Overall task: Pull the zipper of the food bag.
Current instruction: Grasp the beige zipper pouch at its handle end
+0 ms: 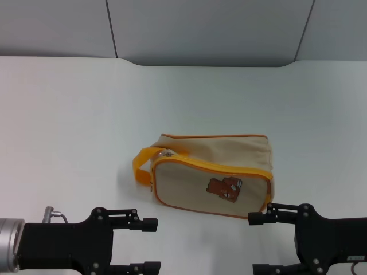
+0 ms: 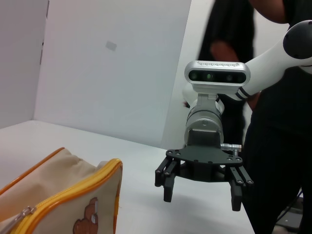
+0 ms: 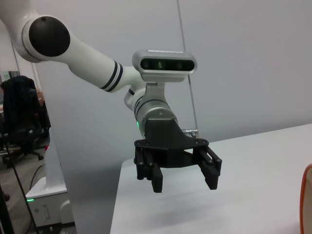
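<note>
You see the food bag (image 1: 213,175) lying near the middle of the white table (image 1: 69,114), its zipper (image 1: 218,167) closed. The left gripper (image 1: 150,245) and right gripper (image 1: 257,243) hover at the near edge, both wide open and holding nothing.
</note>
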`<state>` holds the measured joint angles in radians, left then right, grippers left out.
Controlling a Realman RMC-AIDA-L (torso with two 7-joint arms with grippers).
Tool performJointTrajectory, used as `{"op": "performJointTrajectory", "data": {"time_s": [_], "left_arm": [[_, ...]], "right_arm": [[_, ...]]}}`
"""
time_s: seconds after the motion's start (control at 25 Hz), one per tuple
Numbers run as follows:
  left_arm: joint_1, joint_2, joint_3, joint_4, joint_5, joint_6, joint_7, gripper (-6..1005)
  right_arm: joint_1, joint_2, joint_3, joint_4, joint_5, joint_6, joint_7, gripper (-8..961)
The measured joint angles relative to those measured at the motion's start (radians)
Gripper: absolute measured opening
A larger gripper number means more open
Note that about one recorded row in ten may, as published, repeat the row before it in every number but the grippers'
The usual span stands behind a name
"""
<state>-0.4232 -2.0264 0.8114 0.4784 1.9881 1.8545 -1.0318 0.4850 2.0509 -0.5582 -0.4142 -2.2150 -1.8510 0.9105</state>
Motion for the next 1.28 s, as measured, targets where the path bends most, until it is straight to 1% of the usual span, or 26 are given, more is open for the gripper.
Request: {"op": "performJointTrajectory", "data": {"time_s": [0.88, 0.92, 0.96, 1.0, 1.04, 1.16, 1.2, 1.24, 1.28], "left_arm": [[0.001, 0.000, -0.008, 0.000, -0.005, -0.018, 0.006, 693], [0.001, 0.000, -0.018, 0.000, -0.007, -0.028, 0.007, 693], [0.004, -0.001, -0.050, 0.000, -0.009, -0.047, 0.007, 693], [0.009, -0.007, -0.114, 0.000, -0.009, -0.082, 0.008, 693], [0.009, -0.007, -0.114, 0.000, -0.009, -0.082, 0.008, 692], [0.019, -0.022, -0.211, 0.000, -0.009, -0.143, 0.035, 692], [0.025, -0.034, -0.242, 0.000, -0.010, -0.187, 0.061, 692], [0.025, -0.034, -0.242, 0.000, -0.010, -0.187, 0.061, 692], [0.023, -0.039, -0.245, -0.002, -0.010, -0.213, 0.072, 692]], "right_arm": [[0.002, 0.000, 0.004, 0.000, 0.002, -0.004, -0.001, 838], [0.001, 0.000, 0.005, 0.000, 0.002, -0.004, -0.001, 838], [0.000, 0.000, 0.005, 0.000, 0.002, -0.004, -0.002, 838], [-0.003, 0.000, 0.006, 0.000, 0.002, -0.004, -0.004, 838], [-0.003, 0.000, 0.006, 0.000, 0.002, -0.004, -0.004, 838], [-0.004, -0.001, 0.006, 0.000, 0.002, -0.004, -0.005, 837], [-0.005, -0.001, 0.006, 0.000, 0.002, -0.004, -0.005, 837], [-0.005, -0.001, 0.006, 0.000, 0.002, -0.004, -0.005, 837], [-0.006, -0.001, 0.006, 0.000, 0.002, -0.004, -0.005, 837]]}}
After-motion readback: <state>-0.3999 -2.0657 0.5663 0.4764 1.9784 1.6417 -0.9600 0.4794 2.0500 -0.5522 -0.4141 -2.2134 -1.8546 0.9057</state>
